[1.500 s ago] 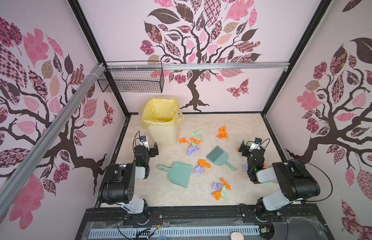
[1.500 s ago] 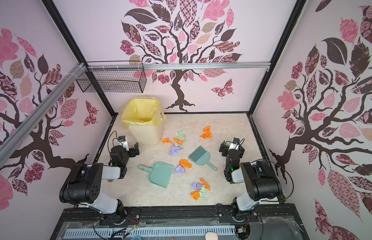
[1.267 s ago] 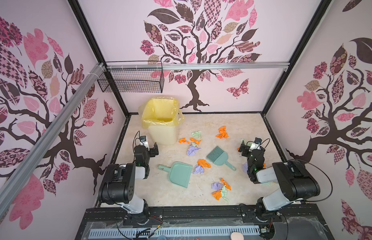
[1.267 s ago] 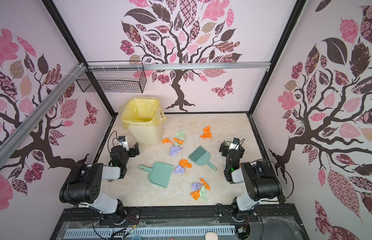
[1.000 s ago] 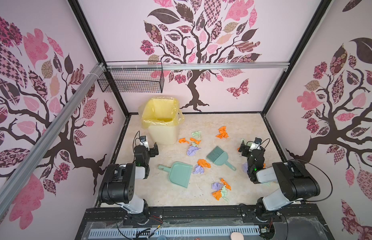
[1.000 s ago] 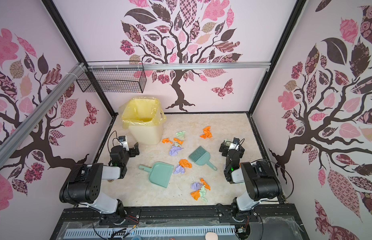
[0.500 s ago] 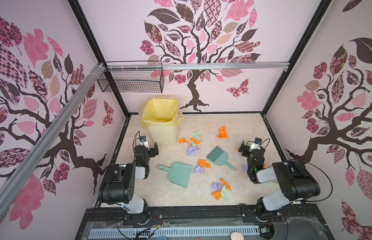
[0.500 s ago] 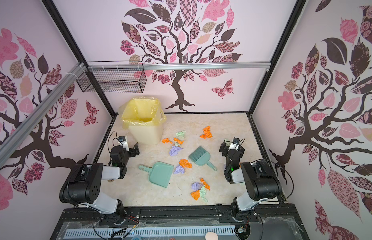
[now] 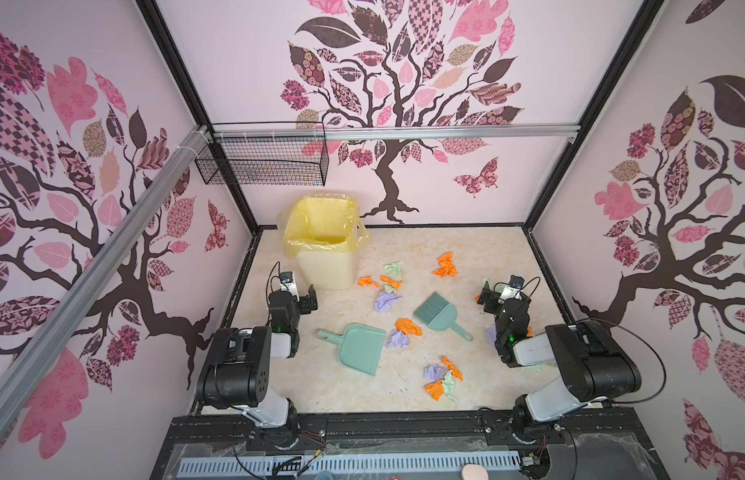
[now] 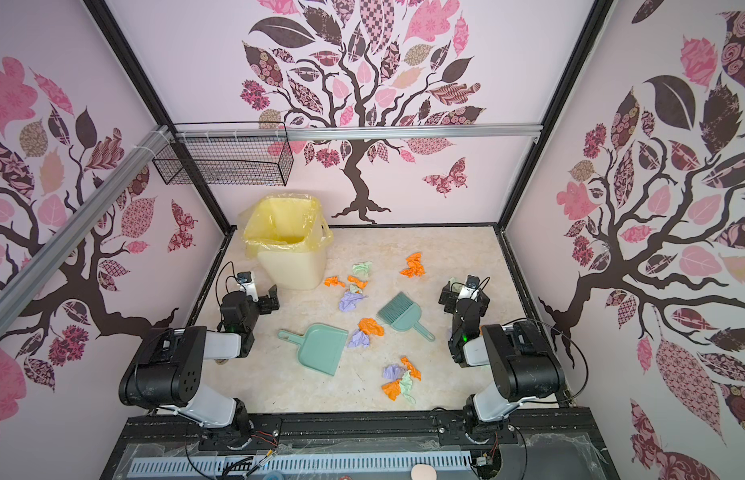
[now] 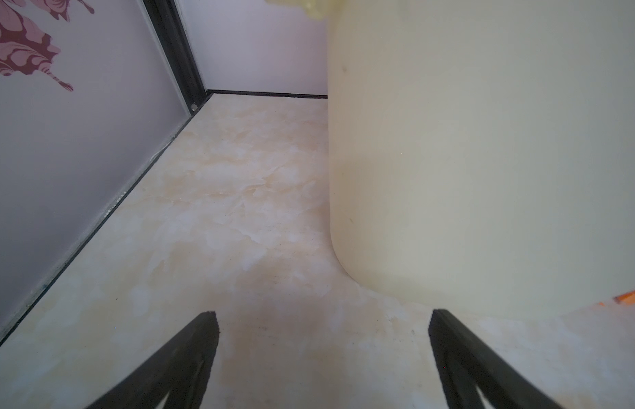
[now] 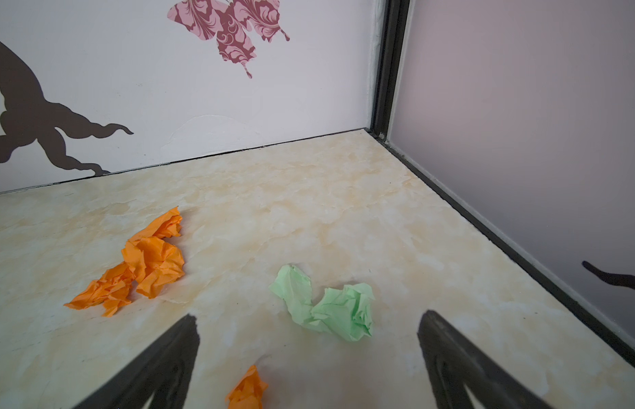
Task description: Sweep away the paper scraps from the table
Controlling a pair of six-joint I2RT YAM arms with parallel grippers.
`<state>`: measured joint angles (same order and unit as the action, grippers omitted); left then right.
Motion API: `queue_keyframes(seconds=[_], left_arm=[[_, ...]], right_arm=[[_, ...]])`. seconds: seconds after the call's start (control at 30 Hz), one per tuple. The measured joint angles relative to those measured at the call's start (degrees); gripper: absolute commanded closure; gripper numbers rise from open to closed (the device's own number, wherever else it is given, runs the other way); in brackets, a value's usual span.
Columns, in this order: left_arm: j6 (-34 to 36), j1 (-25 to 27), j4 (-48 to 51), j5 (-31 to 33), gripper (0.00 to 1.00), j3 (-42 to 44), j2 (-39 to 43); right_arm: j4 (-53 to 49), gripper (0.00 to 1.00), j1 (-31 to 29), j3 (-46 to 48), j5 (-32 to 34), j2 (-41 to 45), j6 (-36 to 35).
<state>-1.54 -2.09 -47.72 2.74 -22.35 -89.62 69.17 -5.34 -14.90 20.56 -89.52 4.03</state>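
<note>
My left gripper (image 11: 323,315) gapes empty just beside the bin (image 11: 486,159), whose wall fills its wrist view. Both top views show what that hides: the paper scraps (image 9: 408,326) strewn over the table (image 9: 487,257), from beside the bin outward. My right gripper (image 12: 308,315), spread empty, faces a green scrap (image 12: 344,311).

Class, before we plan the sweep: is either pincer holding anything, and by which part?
Nothing is held. The left pincer and right pincer both stand open and empty; dustpan and brush lie free on the table.
</note>
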Motion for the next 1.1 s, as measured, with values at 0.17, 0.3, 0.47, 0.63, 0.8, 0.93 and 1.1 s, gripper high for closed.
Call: queue_keyframes(seconds=[0.17, 0.3, 0.47, 0.63, 0.8, 0.93, 1.1], left_arm=[[0.00, 0.00, -0.02, -0.02, 0.04, 0.00, 0.00], [-0.87, -0.85, -0.37, -0.85, 0.04, 0.02, 0.52], [-1.20, -4.44, 11.76, -2.91, 0.04, -0.66, 14.97], [2.82, -4.72, 28.61, -6.51, 0.04, -6.58, 30.71], [7.17, -4.90, 44.57, -12.33, 0.03, -9.97, 41.70], [9.11, -4.90, 55.25, -15.52, 0.04, -9.97, 46.84], [9.35, -4.90, 64.02, -18.84, 0.04, -10.21, 50.58]], right_arm=[[0.00, 0.00, 0.00, 0.00, -0.02, 0.00, 0.00], [0.00, 0.00, 0.00, 0.00, -0.04, 0.00, 0.00], [0.00, 0.01, 0.00, 0.00, -0.22, 0.00, 0.02], [0.02, 0.00, 0.00, 0.00, -0.35, 0.00, -0.02], [-4.70, 0.01, -0.35, -0.22, -0.35, 2.73, -0.37], [-13.35, 0.00, -0.59, -2.51, 0.79, 9.25, 1.51], [-25.24, 0.00, -0.57, -5.42, -0.31, 18.29, 6.88]])
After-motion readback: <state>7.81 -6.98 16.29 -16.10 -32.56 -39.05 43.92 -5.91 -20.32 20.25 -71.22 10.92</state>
